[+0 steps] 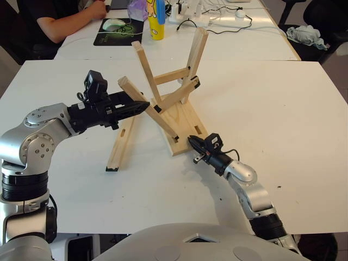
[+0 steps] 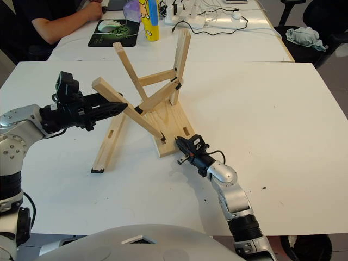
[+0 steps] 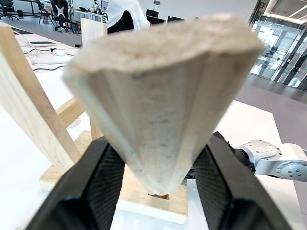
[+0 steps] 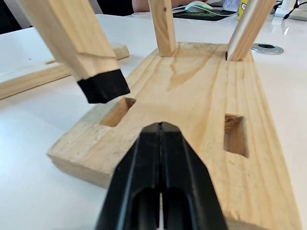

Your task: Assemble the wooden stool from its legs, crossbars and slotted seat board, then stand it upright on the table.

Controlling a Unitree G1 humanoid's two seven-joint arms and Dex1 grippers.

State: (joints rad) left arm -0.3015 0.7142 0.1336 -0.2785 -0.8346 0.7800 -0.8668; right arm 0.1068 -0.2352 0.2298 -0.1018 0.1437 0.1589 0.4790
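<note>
The left fingers (image 3: 91,191) clench the slanted leg (image 1: 163,122), its black tip (image 4: 103,87) hanging just above the near-left slot (image 4: 117,111) of the seat board (image 1: 187,122) lying mid-counter. Square the tip over the slot before pressing down, with the right fingers (image 4: 139,191), closed together, steadying the board's near edge.

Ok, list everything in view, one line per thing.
seat board: one, light wood, flat mid-table, slots up.
upright legs: two, light wood, standing in the board's far slots.
held leg: one, light wood, black tip, tilted, tip just above a near slot.
loose leg: one, light wood, flat on the table left of the board.
crossbars: two, light wood, between the legs.
tables: two, white.
container: one, yellow, far table.
mouse: one, pale, far table.
left gripper: one, black, shut on the held leg.
right gripper: one, black, shut, at the board's near edge.
</note>
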